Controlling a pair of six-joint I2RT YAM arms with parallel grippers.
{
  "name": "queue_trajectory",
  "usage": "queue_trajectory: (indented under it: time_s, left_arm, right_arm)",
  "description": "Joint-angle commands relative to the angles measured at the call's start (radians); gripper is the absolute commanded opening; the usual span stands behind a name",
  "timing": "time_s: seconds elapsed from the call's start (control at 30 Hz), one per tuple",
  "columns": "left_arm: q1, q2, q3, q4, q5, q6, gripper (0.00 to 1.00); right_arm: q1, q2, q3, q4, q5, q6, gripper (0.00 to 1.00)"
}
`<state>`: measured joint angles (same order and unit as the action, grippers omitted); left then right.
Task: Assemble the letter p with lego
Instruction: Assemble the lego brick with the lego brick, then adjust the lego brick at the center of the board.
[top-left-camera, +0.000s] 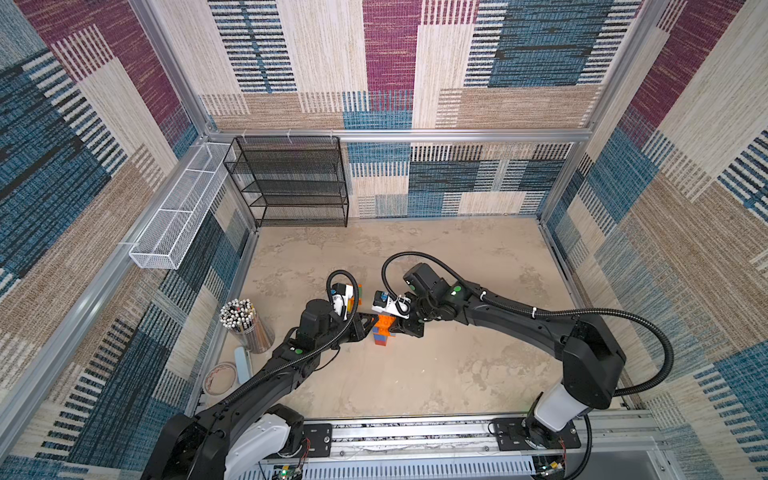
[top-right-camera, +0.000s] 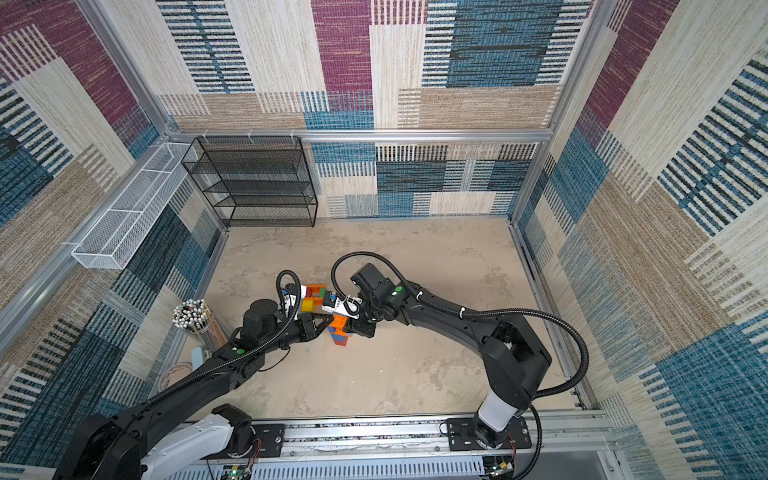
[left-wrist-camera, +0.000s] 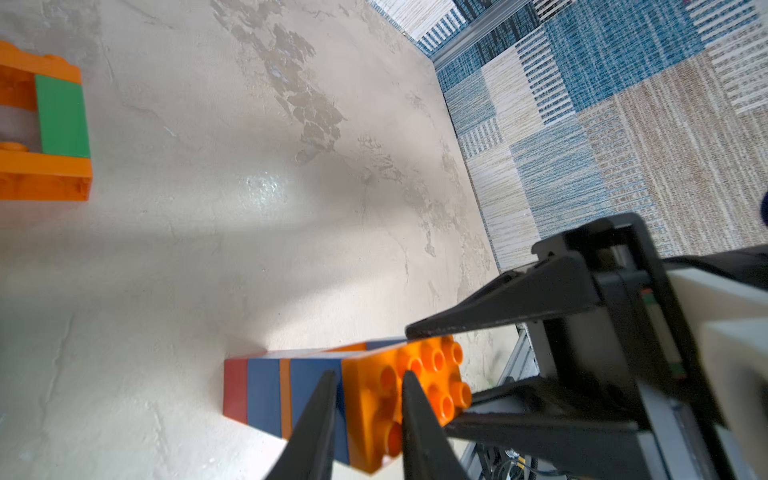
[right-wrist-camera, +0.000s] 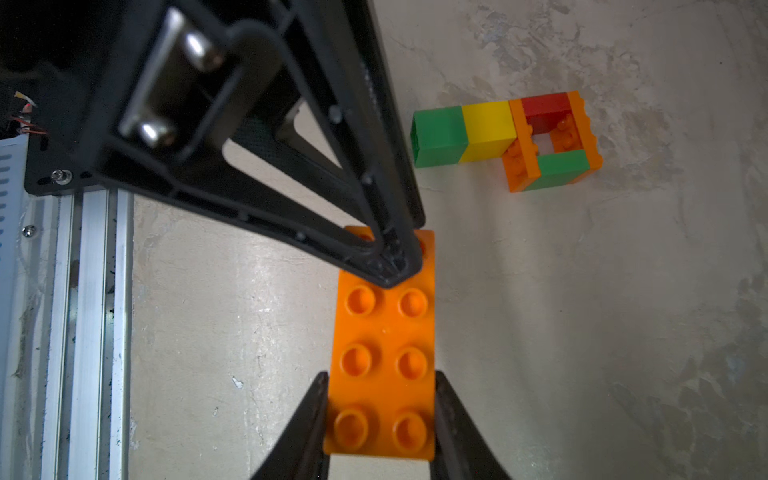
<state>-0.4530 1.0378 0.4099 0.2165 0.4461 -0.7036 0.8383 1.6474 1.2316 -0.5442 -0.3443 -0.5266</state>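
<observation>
We see the right gripper (right-wrist-camera: 381, 376) clamped on one end of the long orange brick (right-wrist-camera: 382, 328), with a finger on each long side. The brick sits on top of an upright column (left-wrist-camera: 266, 390) of red, blue, thin orange and blue bricks, standing mid-tabletop (left-wrist-camera: 208, 249) between the arms. The left gripper (left-wrist-camera: 369, 374) is over the brick's other end, tips at the studs and jaws narrow; we can't tell if it grips. A second piece (right-wrist-camera: 486, 131) lies flat nearby, apart: green, yellow, then an orange frame with red and green.
</observation>
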Motion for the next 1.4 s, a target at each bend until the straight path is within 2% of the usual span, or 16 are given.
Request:
queue_trajectory:
  time_s: [0.0,0.13,0.27,0.37,0.47,0.6,0.73,0.9,1.0,1.23,1.37]
  left_arm:
    - [-0.007,0.011,-0.009,-0.216,-0.002,0.003,0.25]
    - [-0.007,-0.001,0.025,-0.246,0.0,0.024,0.36]
    - [-0.006,-0.093,0.055,-0.3,-0.039,0.042,0.62]
    - [-0.003,-0.168,0.052,-0.296,-0.077,0.058,0.76]
    - [-0.004,-0.212,0.039,-0.291,-0.098,0.093,0.82]
    - [-0.004,-0.252,-0.027,-0.22,-0.115,0.146,0.82]
    - [-0.024,-0.267,-0.129,-0.052,-0.129,0.21,0.75]
    - [-0.157,-0.266,-0.211,0.145,-0.184,0.34,0.68]
    - [-0.226,-0.26,-0.223,0.173,-0.232,0.416,0.67]
    - [-0.278,-0.169,-0.209,0.184,-0.373,0.491,0.65]
    - [-0.304,-0.085,-0.189,0.238,-0.402,0.524,0.65]
  right_arm:
    - [0.003,0.013,0.003,-0.02,-0.004,-0.006,0.29]
    - [0.002,0.006,-0.01,-0.013,-0.004,0.003,0.28]
    - [0.002,-0.015,-0.033,-0.001,-0.007,0.018,0.28]
    - [0.001,-0.024,-0.038,0.004,-0.009,0.032,0.27]
    - [0.0,-0.035,-0.041,0.006,-0.014,0.05,0.27]
    - [-0.004,-0.056,-0.054,0.015,-0.033,0.083,0.27]
    - [-0.02,-0.076,-0.063,0.017,-0.064,0.119,0.26]
    - [-0.063,-0.073,-0.064,0.012,-0.113,0.157,0.25]
    - [-0.087,-0.068,-0.064,0.003,-0.131,0.169,0.25]
    - [-0.108,-0.101,-0.05,-0.003,-0.192,0.202,0.25]
    - [-0.111,-0.123,-0.042,-0.002,-0.197,0.233,0.25]
